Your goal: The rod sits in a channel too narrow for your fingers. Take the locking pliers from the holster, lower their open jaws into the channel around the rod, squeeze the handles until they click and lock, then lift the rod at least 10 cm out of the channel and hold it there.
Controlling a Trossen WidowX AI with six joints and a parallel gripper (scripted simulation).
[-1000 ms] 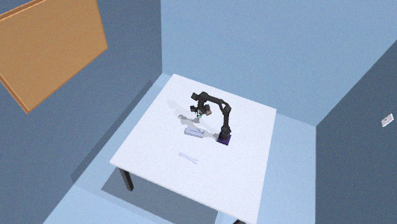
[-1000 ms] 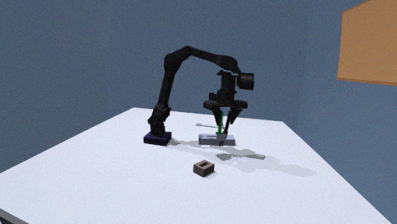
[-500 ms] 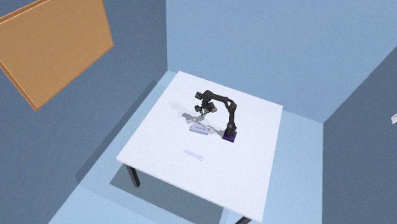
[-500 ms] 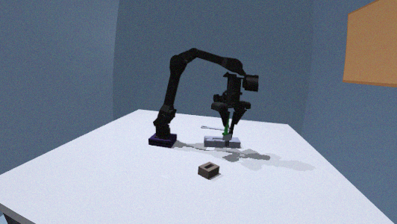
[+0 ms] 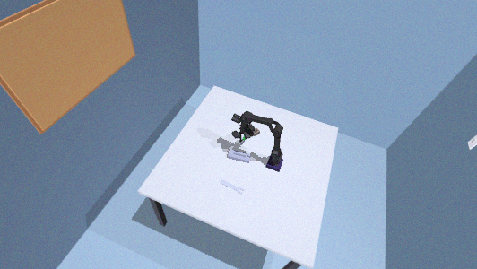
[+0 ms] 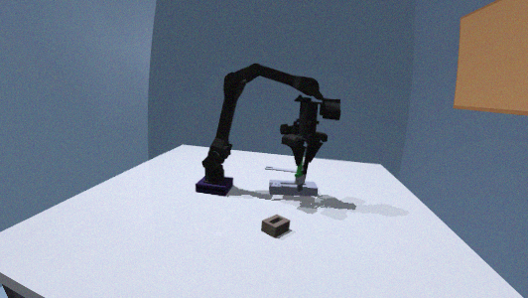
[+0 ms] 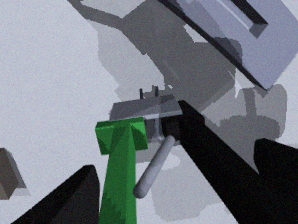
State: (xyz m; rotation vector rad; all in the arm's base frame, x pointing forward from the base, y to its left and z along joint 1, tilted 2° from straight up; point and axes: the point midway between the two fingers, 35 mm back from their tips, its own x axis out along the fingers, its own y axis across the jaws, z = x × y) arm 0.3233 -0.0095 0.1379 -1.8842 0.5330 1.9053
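In the wrist view, the brown holster (image 5: 256,132) (image 6: 272,227) (image 7: 7,175) lies at the left edge. Next, the locking pliers (image 5: 243,139) (image 6: 300,174) (image 7: 119,172) sit between the fingers of the end effector (image 5: 244,135) (image 6: 301,167) (image 7: 177,163), which stand fairly wide and hold them, jaws pointing away from it. The channel block (image 5: 232,156) (image 6: 284,191) (image 7: 280,42) is upper right, apart from the jaws; the rod cannot be made out.

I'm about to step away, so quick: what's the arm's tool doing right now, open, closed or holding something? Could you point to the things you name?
Tool (image 5: 242,135) (image 6: 302,166) (image 7: 177,163): closed on the locking pliers (image 5: 244,138) (image 6: 300,171) (image 7: 121,175), holding them up off the table (image 5: 287,211) (image 6: 164,238).
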